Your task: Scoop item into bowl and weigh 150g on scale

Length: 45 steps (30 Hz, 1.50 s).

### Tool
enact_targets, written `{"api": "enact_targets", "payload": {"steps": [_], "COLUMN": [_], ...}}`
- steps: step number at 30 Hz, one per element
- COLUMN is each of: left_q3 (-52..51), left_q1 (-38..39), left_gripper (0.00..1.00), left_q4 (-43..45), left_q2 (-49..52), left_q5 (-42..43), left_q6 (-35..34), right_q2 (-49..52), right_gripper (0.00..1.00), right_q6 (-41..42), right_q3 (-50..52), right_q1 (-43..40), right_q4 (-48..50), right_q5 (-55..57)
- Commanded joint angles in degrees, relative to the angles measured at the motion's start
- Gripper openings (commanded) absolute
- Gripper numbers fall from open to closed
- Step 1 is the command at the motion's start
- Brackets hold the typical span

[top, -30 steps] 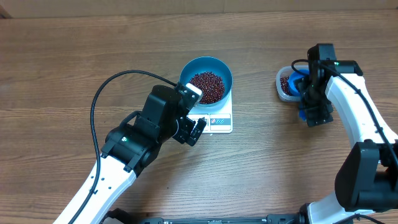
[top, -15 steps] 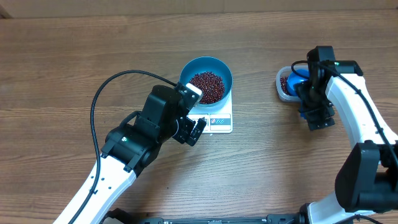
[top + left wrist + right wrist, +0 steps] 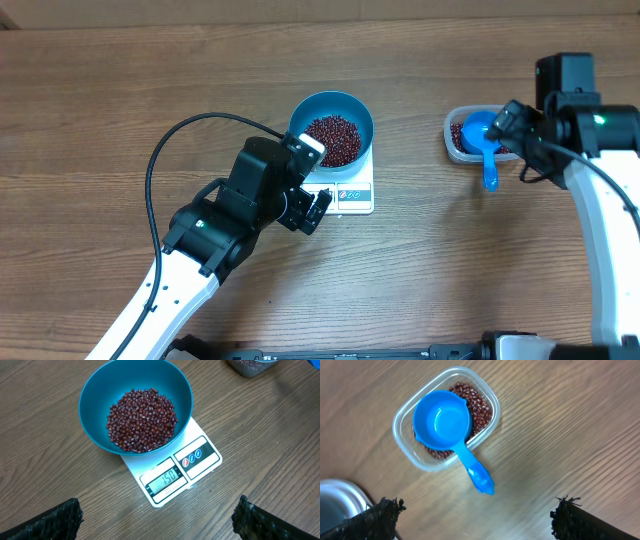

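Only the dark tips of the left gripper (image 3: pixel 156 519) show, cut off at the frame's bottom corners, spread wide and empty. Just beyond, the scale (image 3: pixel 196 456) reads 150, illegible from overhead, under the bowl (image 3: pixel 90 420) of beans (image 3: pixel 142 420). Farther right, the right gripper (image 3: pixel 480 517), equally wide and empty, has drawn back from the scoop (image 3: pixel 442 420) resting in the tub (image 3: pixel 401 422), uncovering its handle.
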State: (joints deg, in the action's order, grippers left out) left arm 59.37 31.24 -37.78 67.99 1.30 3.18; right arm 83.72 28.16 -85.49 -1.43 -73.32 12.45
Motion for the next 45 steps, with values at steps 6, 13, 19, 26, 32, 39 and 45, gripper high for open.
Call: {"api": "enact_targets", "payload": {"steps": [6, 13, 19, 26, 32, 39, 45], "left_q3": [0.1, 0.1, 0.1, 0.1, 0.1, 0.1, 0.1], "left_q1": [-0.1, -0.1, -0.1, -0.1, -0.1, -0.1, -0.1], "left_gripper": [1.0, 0.99, 0.99, 1.0, 1.0, 1.0, 1.0], "left_q4": [0.1, 0.1, 0.1, 0.1, 0.1, 0.1, 0.1], "left_q2": [-0.8, -0.8, -0.8, -0.8, -0.8, -0.8, -0.8], "left_q5": [0.0, 0.0, 0.0, 0.0, 0.0, 0.0, 0.0], "left_q6": [0.5, 0.5, 0.5, 0.5, 0.5, 0.5, 0.5], "right_q2": [-9.6, -16.0, -17.1, -15.6, -14.3, -13.3, -12.7], "right_gripper": [1.0, 1.0, 1.0, 1.0, 1.0, 1.0, 1.0], "right_q6": [-13.5, -13.5, -13.5, -13.5, -19.8, -28.0, -28.0], "right_q3": [-1.6, -1.6, -1.6, -1.6, -1.6, -1.6, -1.6], "right_q1": [0.2, 0.2, 0.2, 0.2, 0.2, 0.2, 0.2], "right_q4": [-2.0, -2.2, -2.3, -2.4, -2.3, -2.2, -2.2], "right_q5": [0.8, 0.8, 0.8, 0.8, -0.5, -2.5, -2.4]}}
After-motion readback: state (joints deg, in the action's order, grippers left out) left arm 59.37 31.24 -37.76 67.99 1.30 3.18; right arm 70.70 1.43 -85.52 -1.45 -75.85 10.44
